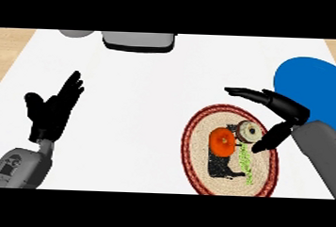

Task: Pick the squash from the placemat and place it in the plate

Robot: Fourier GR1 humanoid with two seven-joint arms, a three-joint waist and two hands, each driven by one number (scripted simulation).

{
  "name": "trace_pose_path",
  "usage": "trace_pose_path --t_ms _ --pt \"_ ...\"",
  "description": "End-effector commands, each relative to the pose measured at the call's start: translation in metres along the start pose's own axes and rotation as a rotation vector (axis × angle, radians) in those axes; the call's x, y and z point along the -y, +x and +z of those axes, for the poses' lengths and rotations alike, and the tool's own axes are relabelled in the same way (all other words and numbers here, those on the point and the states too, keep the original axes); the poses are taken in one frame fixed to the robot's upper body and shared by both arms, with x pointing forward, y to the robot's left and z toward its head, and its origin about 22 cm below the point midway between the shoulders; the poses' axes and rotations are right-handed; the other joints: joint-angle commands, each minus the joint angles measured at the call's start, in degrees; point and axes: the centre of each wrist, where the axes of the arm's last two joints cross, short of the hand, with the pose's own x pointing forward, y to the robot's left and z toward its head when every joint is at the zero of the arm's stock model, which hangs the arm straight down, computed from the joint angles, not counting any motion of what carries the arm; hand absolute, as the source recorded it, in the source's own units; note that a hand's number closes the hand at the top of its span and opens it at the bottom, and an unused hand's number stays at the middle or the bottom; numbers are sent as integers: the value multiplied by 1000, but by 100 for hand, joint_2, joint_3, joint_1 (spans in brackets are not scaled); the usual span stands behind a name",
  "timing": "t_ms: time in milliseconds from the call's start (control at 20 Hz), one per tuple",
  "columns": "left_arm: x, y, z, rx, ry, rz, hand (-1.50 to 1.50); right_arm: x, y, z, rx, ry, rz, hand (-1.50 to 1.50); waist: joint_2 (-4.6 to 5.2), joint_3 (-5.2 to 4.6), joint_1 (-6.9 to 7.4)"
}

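The right hand (285,115) hovers over the right rim of the placemat with its black fingers (244,94) stretched out leftward and its thumb (270,138) pointing down toward the mat, so the hand is spread wide and has hold of nothing. The thumb's tip ends just beside a small pale round disc (249,131) printed or lying on the mat; I cannot tell which. Directly left of that disc sits the round orange squash (222,141), resting near the middle of the round woven placemat with a dark red border (194,156), apart from the fingers. Behind the right hand, toward the counter's far right, lies the blue round plate (307,75), partly covered by the wrist and grey forearm. At the view's left the left hand (51,112) rests open, fingers straight and pointing up, holding nothing. At the far edge of the white counter top (143,95) stand a grey boxy object (140,41) and a grey rounded shape (77,33).
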Motion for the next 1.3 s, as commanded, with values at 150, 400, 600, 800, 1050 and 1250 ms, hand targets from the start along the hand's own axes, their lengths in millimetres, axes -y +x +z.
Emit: trace_pose_path --t_ms 150,400,600,800,1050,1250 --pt "2 -7 4 -36 16 8 0 13 -7 -6 9 245 21 -150 -35 -10 -90" --pt "1 -8 12 -31 8 16 0 11 -4 -16 -35 321 157 -150 -59 -13 -149" --pt "-1 -9 7 -23 33 3 0 7 2 -42 -70 361 281 -150 -66 -15 -195" --pt "-1 -10 -1 -13 46 16 0 -11 -1 -48 -100 408 326 -150 -68 -16 -223" --pt "-13 6 8 -19 34 -3 0 -21 -1 -69 -131 487 359 -150 -71 -15 -202" --pt "-1 -4 7 -35 40 15 0 -41 7 -72 -156 529 369 -150 -83 -17 -257"
